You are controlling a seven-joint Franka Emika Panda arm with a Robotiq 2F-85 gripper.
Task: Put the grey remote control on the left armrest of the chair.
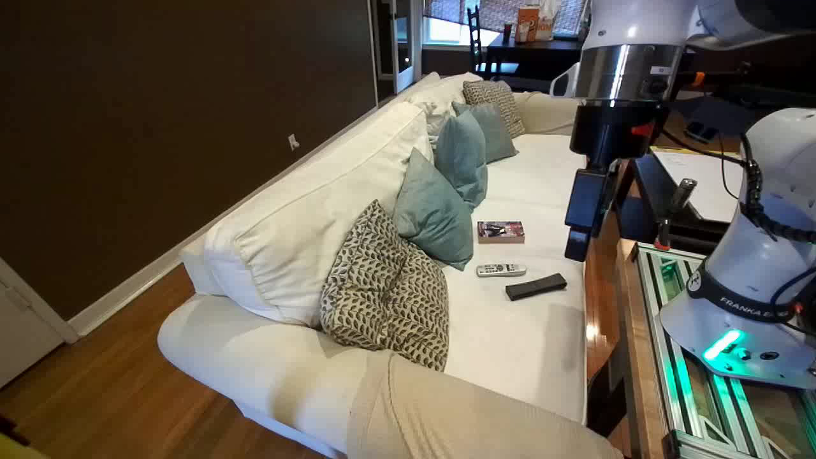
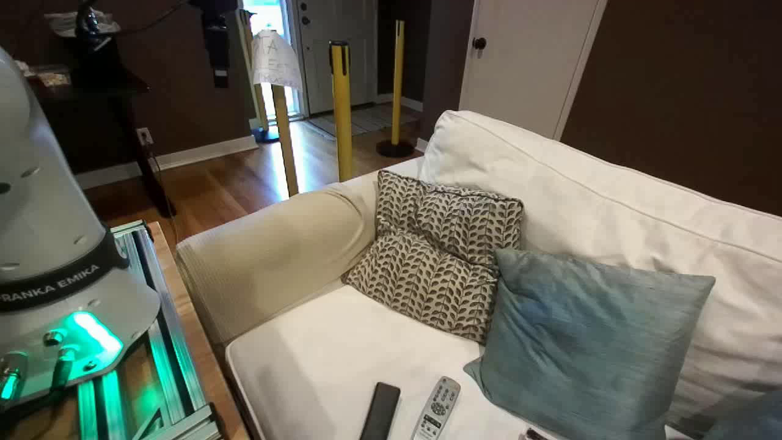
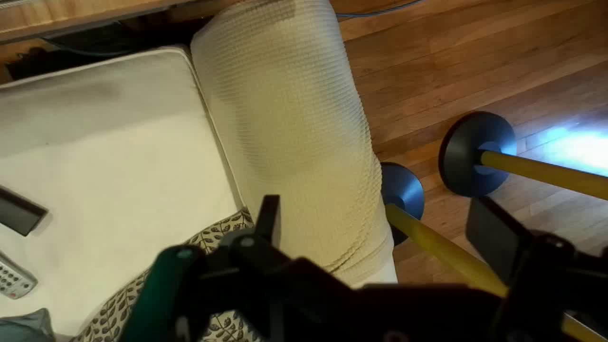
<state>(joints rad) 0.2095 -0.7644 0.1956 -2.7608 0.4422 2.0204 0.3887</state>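
Note:
The grey remote control [image 1: 502, 270] lies on the seat of the cream-white sofa [image 1: 516, 357], with dark buttons facing up. It also shows in an exterior view [image 2: 437, 406] and at the left edge of the wrist view [image 3: 16, 279]. The left armrest [image 1: 306, 376] is the rounded roll at the sofa's end, partly under a beige cover; it shows in an exterior view [image 2: 281, 250] and the wrist view [image 3: 294, 123]. My gripper [image 3: 378, 218] is open and empty, pointing down, raised above the sofa's front side [image 1: 577, 245] and apart from the remote.
A black remote bar [image 1: 536, 287] lies beside the grey remote, and a book [image 1: 501, 232] lies farther along the seat. A leaf-patterned pillow [image 1: 386, 287] leans by the armrest, with teal pillows [image 1: 437, 213] beyond. Yellow posts [image 2: 342, 110] stand on the floor past the armrest.

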